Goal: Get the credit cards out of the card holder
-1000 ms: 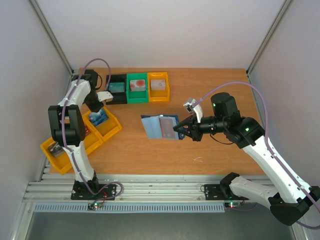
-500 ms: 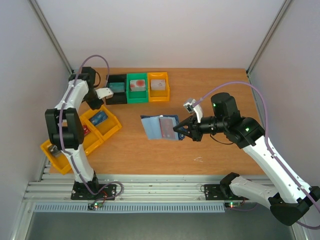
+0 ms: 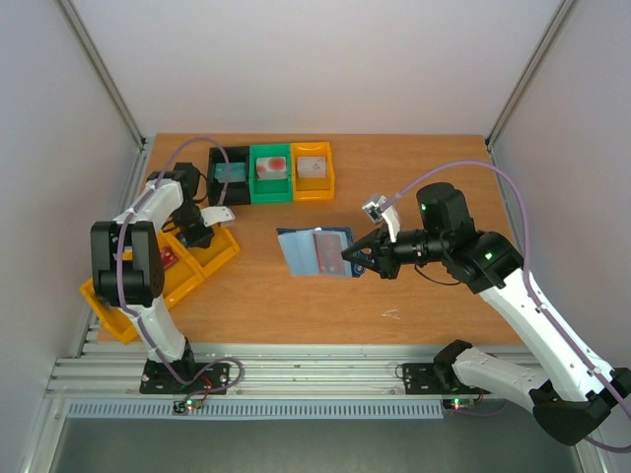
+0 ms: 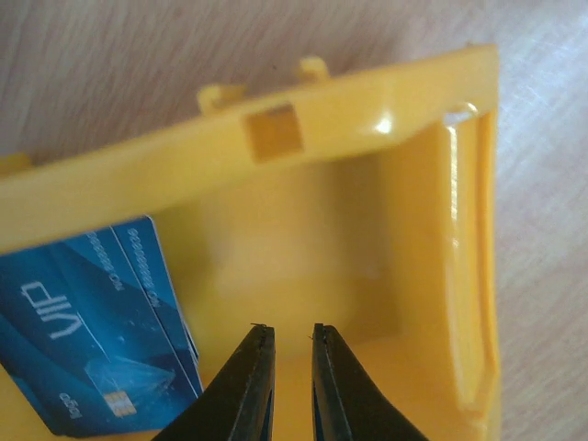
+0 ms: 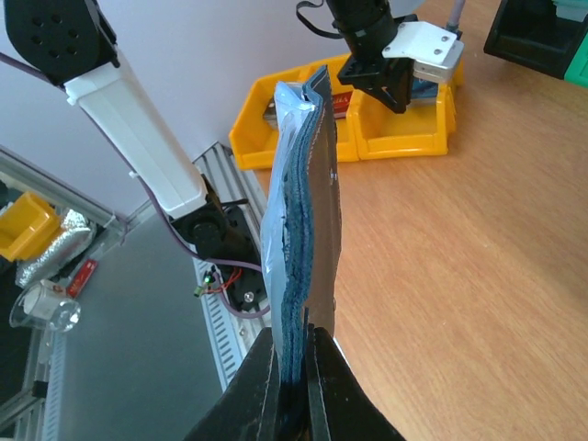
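Over the left yellow plastic bin (image 4: pixel 276 138) | my left gripper (image 4: pixel 288 329) narrowly parted, seemingly empty, near flat blue card (image 4: pixel 92 358) | my right gripper (image 5: pixel 292 338) clamps slate-blue folding card holder (image 5: pixel 299 230)

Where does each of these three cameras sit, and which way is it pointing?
Top external: fixed above and behind, looking down on the table; both arms show.
Left wrist: beside the left gripper, whose tips show at the bottom; looks down into a yellow bin holding blue cards.
Right wrist: looks along the card holder clamped in the right gripper, toward the left arm.
Shared: top and right wrist both show the card holder and yellow bin.
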Controlling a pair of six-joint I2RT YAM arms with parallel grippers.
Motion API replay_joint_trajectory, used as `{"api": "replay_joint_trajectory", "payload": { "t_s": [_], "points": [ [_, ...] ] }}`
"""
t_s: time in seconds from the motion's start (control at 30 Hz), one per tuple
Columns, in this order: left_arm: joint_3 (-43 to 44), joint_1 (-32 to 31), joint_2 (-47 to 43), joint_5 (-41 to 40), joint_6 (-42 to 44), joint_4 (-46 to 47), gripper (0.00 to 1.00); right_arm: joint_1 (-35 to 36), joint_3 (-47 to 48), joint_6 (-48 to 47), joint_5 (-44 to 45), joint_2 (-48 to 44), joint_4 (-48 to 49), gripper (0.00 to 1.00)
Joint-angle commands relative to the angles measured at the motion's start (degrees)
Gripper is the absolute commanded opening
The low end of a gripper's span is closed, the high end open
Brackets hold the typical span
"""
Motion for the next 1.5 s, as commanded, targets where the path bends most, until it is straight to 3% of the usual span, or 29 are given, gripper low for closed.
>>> {"api": "replay_joint_trajectory", "payload": {
  "t_s": [0.0, 0.53, 0.63, 0.9, 1.03, 1.27, 1.47],
  "points": [
    [0.05, -0.49, 2.6, -0.27, -0.68, 5.46, 0.14, -0.13, 1.16, 1.34, -1.04, -1.26, 1.12, 0.01],
    [-4.67, -2.29, 5.19, -16.24, -0.45, 23.8, 0.16, -0.14, 1.81, 2.42, 0.75, -3.27, -0.22, 0.01],
    [-5.24, -2.06, 3.53, -15.5, -0.46, 24.85, 0.16, -0.15, 1.91, 2.6, 0.62, -3.62, -0.15, 0.01],
    [-4.39, -1.69, -3.39, -6.2, -1.95, 18.24, 0.17, -0.15, 1.83, 3.08, 1.0, -4.34, -0.55, 0.01],
    [-2.5, -1.46, -9.15, 1.09, -1.11, 10.64, 0.24, -0.13, 1.83, 3.8, 1.64, -4.63, -0.43, 0.01],
    [0.78, 0.25, -21.49, 12.18, -0.66, -0.54, 0.52, -0.12, 1.61, 5.24, 0.61, -4.37, 0.8, 0.01],
    [7.59, 0.24, -33.0, 43.11, -1.26, -17.16, 0.85, -0.05, 3.27, 5.79, -1.17, -2.74, 2.27, 0.01]
  ]
}}
